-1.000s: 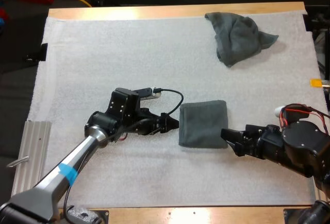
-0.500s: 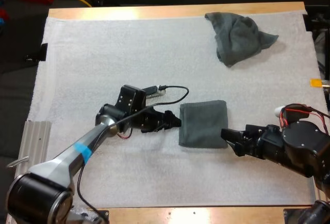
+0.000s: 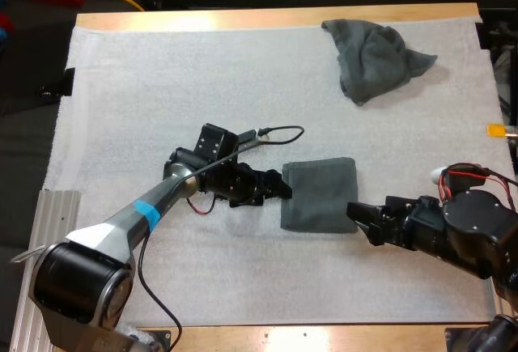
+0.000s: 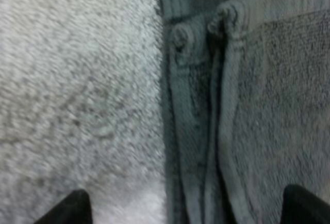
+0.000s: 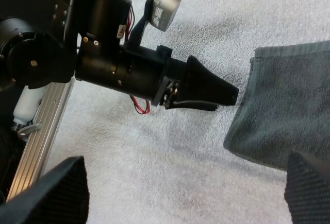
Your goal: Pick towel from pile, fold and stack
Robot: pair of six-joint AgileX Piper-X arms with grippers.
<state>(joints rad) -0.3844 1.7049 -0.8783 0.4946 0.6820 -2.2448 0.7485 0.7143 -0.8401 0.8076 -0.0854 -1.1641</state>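
Observation:
A folded dark grey-green towel [image 3: 320, 194] lies flat on the white mat, right of centre. My left gripper [image 3: 283, 188] is low at its left edge. In the left wrist view the towel's layered edge [image 4: 206, 105] runs between my left gripper's [image 4: 188, 208] spread fingers, so it is open. My right gripper [image 3: 362, 222] hovers high above the towel's near right corner, open with nothing between its fingers. The right wrist view looks past my right gripper [image 5: 183, 193] to the left gripper [image 5: 227, 98] touching the towel [image 5: 289, 116]. A crumpled towel [image 3: 372, 57] lies at the far right.
A ridged metal rail [image 3: 44, 239] runs beside the mat's near left edge. The wooden table edge [image 3: 275, 19] borders the mat on the far side. Bare mat [image 3: 178, 77] stretches over the far left.
My left arm has swung right and forward, bringing its gripper up to the folded towel's left edge. The right arm and both towels have not moved.

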